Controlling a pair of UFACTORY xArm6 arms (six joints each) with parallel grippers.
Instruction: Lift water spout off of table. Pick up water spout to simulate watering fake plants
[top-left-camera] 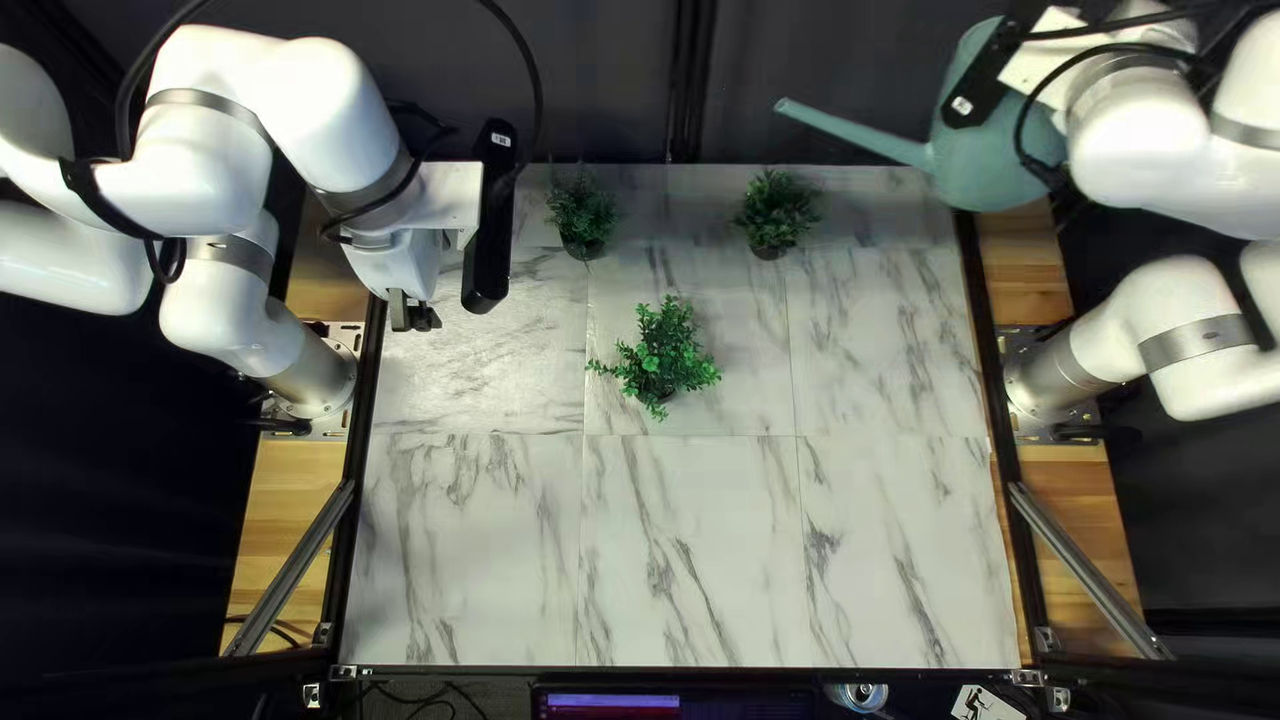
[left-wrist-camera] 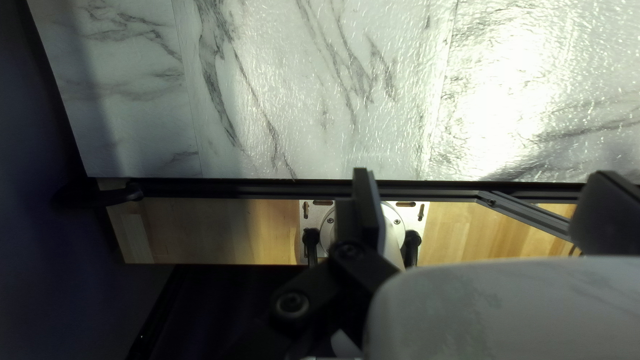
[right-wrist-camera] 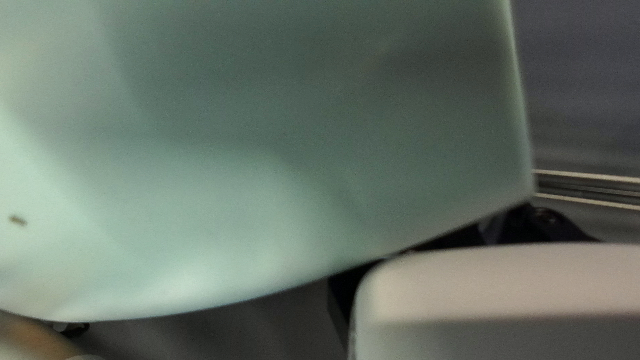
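Top left view shows me a drink can (top-left-camera: 864, 696) beyond the table's near edge, then a leafy plant (top-left-camera: 658, 354) mid-table. Left of it, my left gripper (top-left-camera: 416, 318) hangs with its fingers spread. Two more plants (top-left-camera: 582, 214) (top-left-camera: 776, 214) stand farther back. The green watering can (top-left-camera: 990, 158) is up at the far right corner held in my right gripper (top-left-camera: 1054, 174).

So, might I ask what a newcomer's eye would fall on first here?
Most likely the pale green watering can, held up by my right arm at the far right corner of the table, its long spout reaching in toward the middle. Next would come the three leafy green plants standing out against the marbled tabletop, two near the far edge and one nearer the centre.
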